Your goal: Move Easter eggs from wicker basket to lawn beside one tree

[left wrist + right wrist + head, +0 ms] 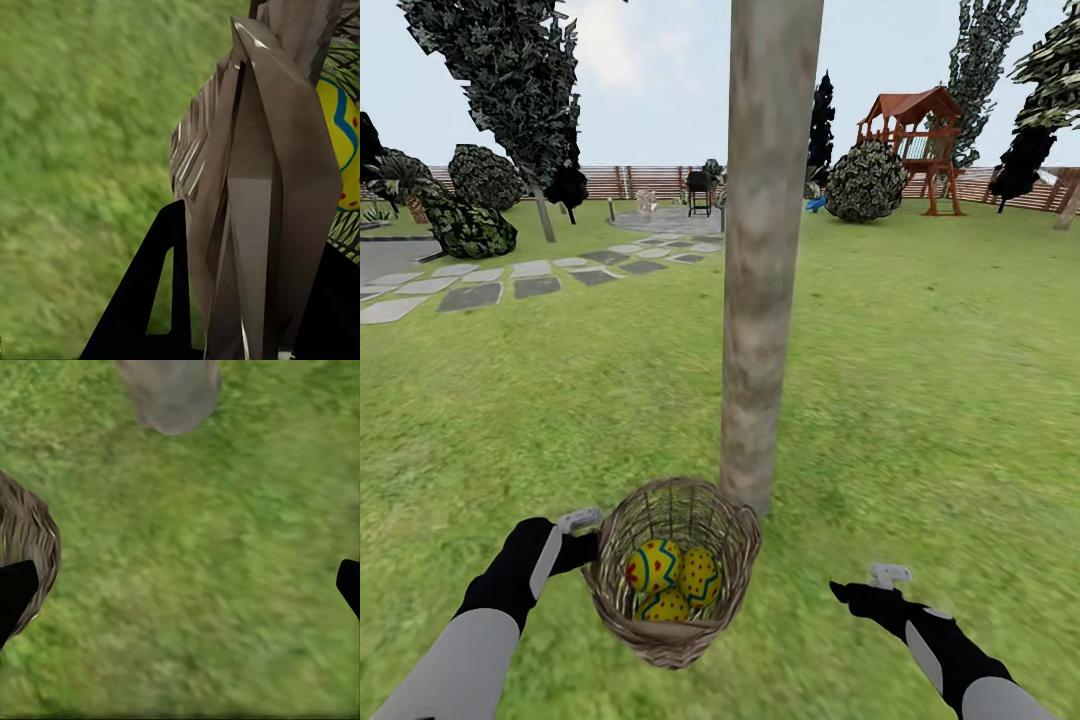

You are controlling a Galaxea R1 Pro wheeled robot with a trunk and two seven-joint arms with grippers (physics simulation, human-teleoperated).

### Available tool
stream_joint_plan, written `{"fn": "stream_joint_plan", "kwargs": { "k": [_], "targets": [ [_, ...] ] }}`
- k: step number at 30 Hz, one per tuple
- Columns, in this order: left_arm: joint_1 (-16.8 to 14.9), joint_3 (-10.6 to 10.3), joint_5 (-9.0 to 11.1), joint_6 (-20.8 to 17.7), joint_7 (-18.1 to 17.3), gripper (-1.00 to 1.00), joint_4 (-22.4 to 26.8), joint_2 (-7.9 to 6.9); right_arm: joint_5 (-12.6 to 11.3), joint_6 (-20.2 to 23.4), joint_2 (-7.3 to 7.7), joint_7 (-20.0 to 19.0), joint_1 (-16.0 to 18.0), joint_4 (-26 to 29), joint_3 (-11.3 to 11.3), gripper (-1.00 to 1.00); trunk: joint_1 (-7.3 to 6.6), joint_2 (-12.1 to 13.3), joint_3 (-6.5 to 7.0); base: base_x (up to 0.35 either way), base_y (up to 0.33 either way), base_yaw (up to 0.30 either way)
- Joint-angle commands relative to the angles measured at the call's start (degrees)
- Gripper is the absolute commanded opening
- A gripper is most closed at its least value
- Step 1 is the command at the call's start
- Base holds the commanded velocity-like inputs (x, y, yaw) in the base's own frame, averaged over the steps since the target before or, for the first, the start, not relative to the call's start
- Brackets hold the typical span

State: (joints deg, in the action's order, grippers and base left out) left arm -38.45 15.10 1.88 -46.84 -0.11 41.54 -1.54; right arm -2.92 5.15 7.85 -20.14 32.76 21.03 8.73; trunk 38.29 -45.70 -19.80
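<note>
Our left pincer [588,535] pinches the wicker basket [672,570] rim, carrying the Easter eggs [672,580] beside the tree [765,300]; our right pincer [860,590], spread empty, waits just across the basket to lift them out

Woven-twig wicker basket [672,575], glossy Easter eggs [672,582]
</note>
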Motion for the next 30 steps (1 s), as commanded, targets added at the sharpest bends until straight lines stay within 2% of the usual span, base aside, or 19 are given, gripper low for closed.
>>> {"fn": "stream_joint_plan", "kwargs": {
  "k": [1, 30],
  "targets": [
    [-0.05, 0.12, 0.85, -0.27, -0.07, -1.0, 0.07, 0.04, -0.27, 0.55, -0.03, -0.36, 0.03, -0.08, 0.41, 1.0, 0.23, -0.48, -0.25, 0.0, 0.0, 0.0],
    [-0.05, 0.2, 0.94, -0.27, -0.24, -1.0, 0.74, -0.04, -0.24, 1.26, -0.03, -0.33, -0.33, -0.46, 0.32, 1.0, 6.6, -12.11, -5.46, 0.0, 0.0, 0.0]
  ]
}}
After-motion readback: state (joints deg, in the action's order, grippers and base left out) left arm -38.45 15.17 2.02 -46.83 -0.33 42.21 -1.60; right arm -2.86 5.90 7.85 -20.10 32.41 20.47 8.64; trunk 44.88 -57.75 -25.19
